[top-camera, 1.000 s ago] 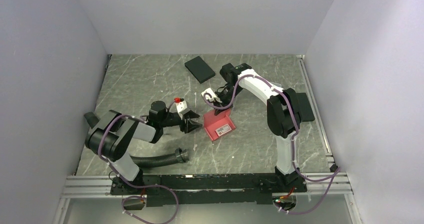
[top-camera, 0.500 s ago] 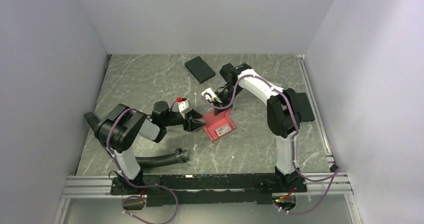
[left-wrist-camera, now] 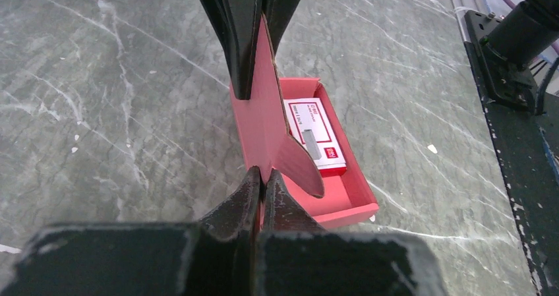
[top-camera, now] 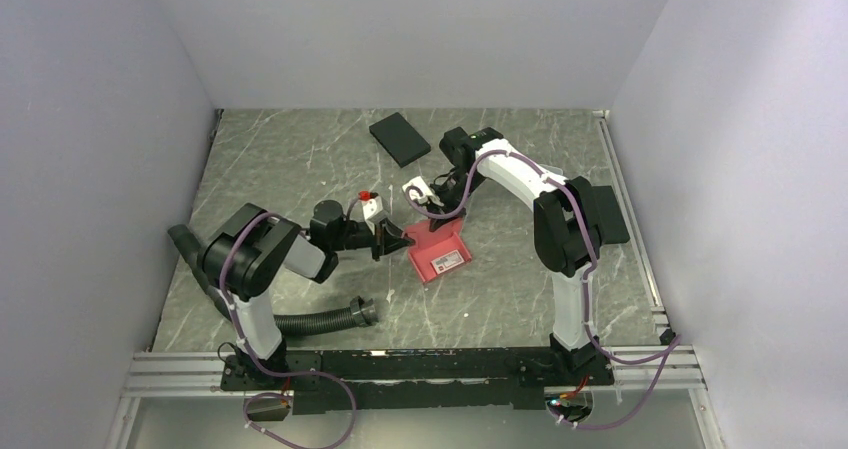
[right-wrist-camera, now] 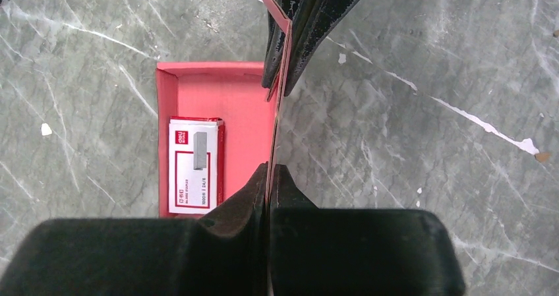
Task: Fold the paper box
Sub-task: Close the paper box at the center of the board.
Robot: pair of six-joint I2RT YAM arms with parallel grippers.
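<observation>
The paper box (top-camera: pixel 437 249) is a pinkish-red open tray on the marbled table, with a small red-and-white carton (right-wrist-camera: pixel 193 164) lying inside it. My left gripper (top-camera: pixel 392 239) is at the box's left side. In the left wrist view, the left gripper (left-wrist-camera: pixel 267 182) is shut on an upright red flap (left-wrist-camera: pixel 264 131), and the tray floor (left-wrist-camera: pixel 343 197) lies beyond it. My right gripper (top-camera: pixel 441 219) is at the box's far side. The right wrist view shows the right gripper (right-wrist-camera: pixel 273 180) shut on the thin edge of the box wall, beside the tray (right-wrist-camera: pixel 224 91).
A black flat rectangular box (top-camera: pixel 400 138) lies at the back of the table. A black corrugated hose (top-camera: pixel 320 319) lies near the left arm's base. A metal rail (top-camera: pixel 420 369) runs along the near edge. Grey walls stand on three sides.
My left gripper moved right to the box's left flap and closed on it. The right arm and the box stayed put.
</observation>
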